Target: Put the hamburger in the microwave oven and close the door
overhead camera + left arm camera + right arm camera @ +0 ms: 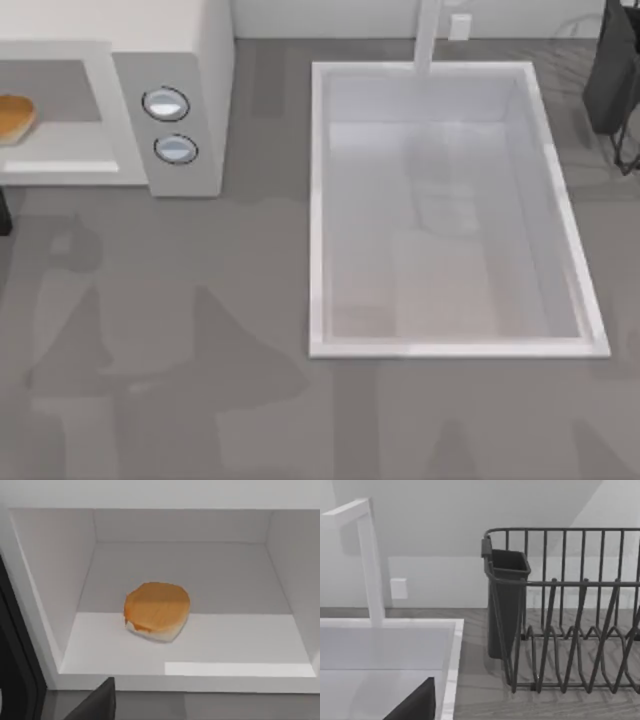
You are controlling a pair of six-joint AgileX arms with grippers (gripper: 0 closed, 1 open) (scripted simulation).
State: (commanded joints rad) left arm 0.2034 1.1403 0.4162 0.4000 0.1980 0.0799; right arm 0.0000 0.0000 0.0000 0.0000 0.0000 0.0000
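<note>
Nearest the left wrist camera was a dark part of my left gripper (95, 705), just in front of the microwave oven (50, 545); I could not tell whether it was open or closed. The cavity stood open, and the hamburger (157, 611) sat on its floor, bun top up, near the middle and clear of every wall.

In the right wrist view, a dark part of my right gripper (415, 705) hung above the sink (454, 645); again I could not tell its state. Past it stood a white faucet (370, 555) and a dark wire dish rack (570, 630), with a dark cup (507, 605) on the rack's end nearest the sink.

From above, the microwave oven lay at 10 o'clock on the table (200, 400), the hamburger at 9 o'clock from its two knobs (165, 104), the sink at 3 o'clock from the oven, the rack at 2 o'clock
</note>
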